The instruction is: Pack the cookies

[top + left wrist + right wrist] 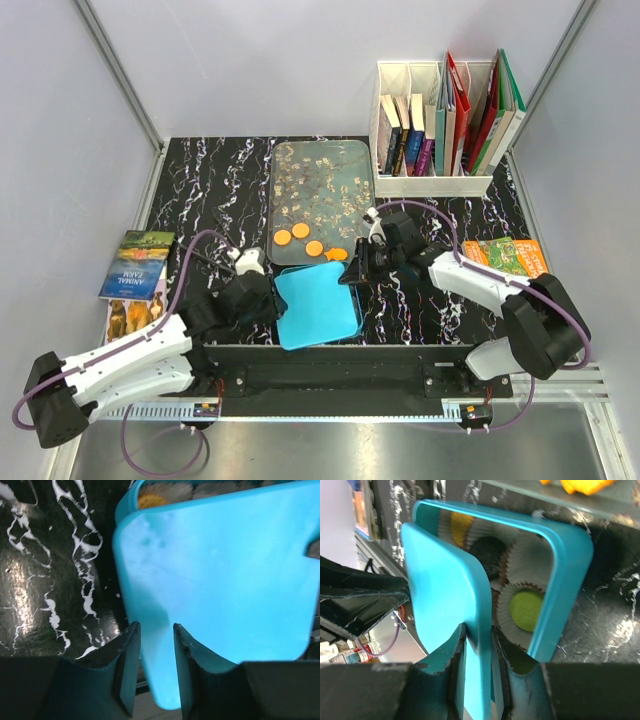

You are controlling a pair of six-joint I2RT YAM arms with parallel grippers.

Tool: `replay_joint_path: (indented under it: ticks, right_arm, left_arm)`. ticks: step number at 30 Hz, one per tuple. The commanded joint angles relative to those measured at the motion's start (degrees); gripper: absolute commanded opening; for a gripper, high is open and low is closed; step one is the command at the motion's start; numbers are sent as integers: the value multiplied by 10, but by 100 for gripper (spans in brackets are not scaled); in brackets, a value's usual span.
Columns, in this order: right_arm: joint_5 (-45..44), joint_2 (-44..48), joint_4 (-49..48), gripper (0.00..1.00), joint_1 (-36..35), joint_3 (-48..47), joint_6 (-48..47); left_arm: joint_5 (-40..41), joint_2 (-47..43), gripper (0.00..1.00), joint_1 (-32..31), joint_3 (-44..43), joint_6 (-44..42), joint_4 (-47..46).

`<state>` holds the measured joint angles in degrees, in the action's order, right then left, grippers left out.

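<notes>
Two white-and-black robot arms reach forward from their bases, side by side. The left arm [130, 362] lies low and stretches to the right, its wrist turned inward. The left gripper [156, 667] has its dark fingers set narrowly on either side of a blue lid [225, 570] edge; whether they press it is unclear. The right arm [475, 280] folds at the elbow and reaches left. The right gripper [479, 667] pinches the lid's opposite edge between closely set fingers.

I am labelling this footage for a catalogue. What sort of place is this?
Probably a robot test booth, not a home: plain grey walls on metal posts, the left arm and right arm bolted to a rail, and a staged file box of books.
</notes>
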<state>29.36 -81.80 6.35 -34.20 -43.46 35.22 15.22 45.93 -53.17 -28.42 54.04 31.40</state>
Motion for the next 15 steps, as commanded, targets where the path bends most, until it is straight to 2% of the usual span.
replay_joint_path:
  ticks: [1,7,8,12,15]
  right_arm:
    - [-15,16,0,11,-8,-34,-2]
    - [-30,5,-1,8,-7,-43,-3]
    - [-36,3,-1,5,-7,-43,-5]
    - [-55,-2,-1,0,-6,-46,-8]
    - [-62,-6,-1,0,-2,-46,-10]
  left_arm:
    - [23,-6,32,0,-58,-30,-14]
    - [27,28,32,4,-78,-43,-21]
    - [27,31,31,5,-78,-44,-25]
    - [25,31,32,6,-75,-45,-27]
    - [26,21,32,8,-71,-44,-26]
